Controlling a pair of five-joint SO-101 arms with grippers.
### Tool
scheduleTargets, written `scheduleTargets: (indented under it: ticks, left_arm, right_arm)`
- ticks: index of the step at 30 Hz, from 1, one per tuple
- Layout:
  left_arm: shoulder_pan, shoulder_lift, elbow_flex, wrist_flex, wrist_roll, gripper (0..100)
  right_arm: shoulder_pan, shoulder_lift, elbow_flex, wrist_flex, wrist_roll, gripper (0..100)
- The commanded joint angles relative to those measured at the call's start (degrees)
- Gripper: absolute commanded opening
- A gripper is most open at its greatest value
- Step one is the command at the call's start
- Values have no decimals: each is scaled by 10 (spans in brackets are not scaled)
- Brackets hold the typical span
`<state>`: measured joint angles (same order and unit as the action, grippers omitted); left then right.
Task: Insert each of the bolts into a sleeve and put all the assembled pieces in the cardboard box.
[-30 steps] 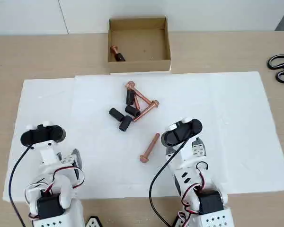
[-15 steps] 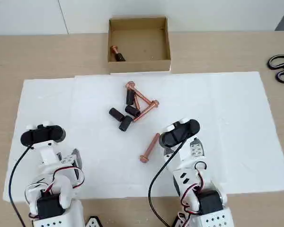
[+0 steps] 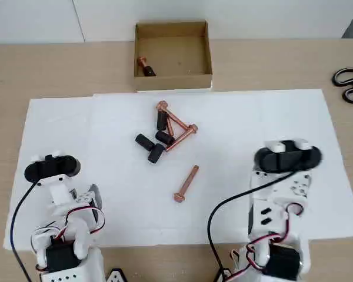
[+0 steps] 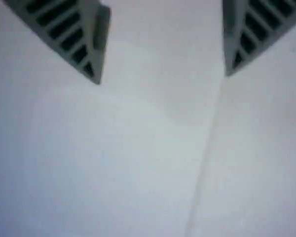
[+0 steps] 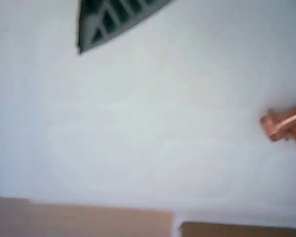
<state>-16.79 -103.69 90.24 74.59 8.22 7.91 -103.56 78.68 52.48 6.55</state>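
1. Left gripper (image 4: 163, 74): fingers spread, nothing between them. It hangs over the near left part of the white sheet (image 3: 282, 117).
2. Right gripper (image 5: 103, 27): over the sheet's near right part. Cannot tell whether it is spread or closed.
3. Cardboard box (image 3: 173, 80): on the surface (image 3: 59, 64), just beyond the sheet's far edge. One assembled piece (image 3: 145, 67) lies by its left wall.
4. Mid-sheet heap: three bolts (image 3: 177, 119) and four black sleeves (image 3: 156, 153), loose and touching.
5. Lone bolt (image 3: 187, 183): apart from the heap, nearer the arms.
6. Scissors (image 3: 349, 83): at the surface's right edge.
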Motion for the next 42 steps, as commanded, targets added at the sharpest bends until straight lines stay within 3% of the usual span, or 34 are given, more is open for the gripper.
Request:
scheduleTargets:
  ticks: [1, 7, 12, 17, 23, 29, 34, 42]
  left_arm:
    - [-4, -7, -2, -11, 5, 158]
    - [5, -7, -2, -18, 4, 158]
    - [27, -7, -2, -19, 2, 158]
    - [-17, -7, -38, -76, -10, 158]
    - [-42, -6, -124, -86, -84, 158]
    - [-142, 10, -187, -180, -158, 158]
    - [-191, 134, -282, -206, -158, 158]
    - [-158, 461, -539, -46, -149, 158]
  right_arm:
    - [22, -1, -95, 38, 1, 246]
    - [22, 13, -192, 74, 4, 246]
    - [14, 131, -221, 79, 11, 246]
    - [-59, 332, -334, 114, 59, 246]
    - [-162, 582, -528, 269, 61, 246]
    - [-268, 764, -688, 354, 61, 246]
    - [-279, 828, -731, 331, 56, 246]
    - [-351, 889, -731, 221, 55, 246]
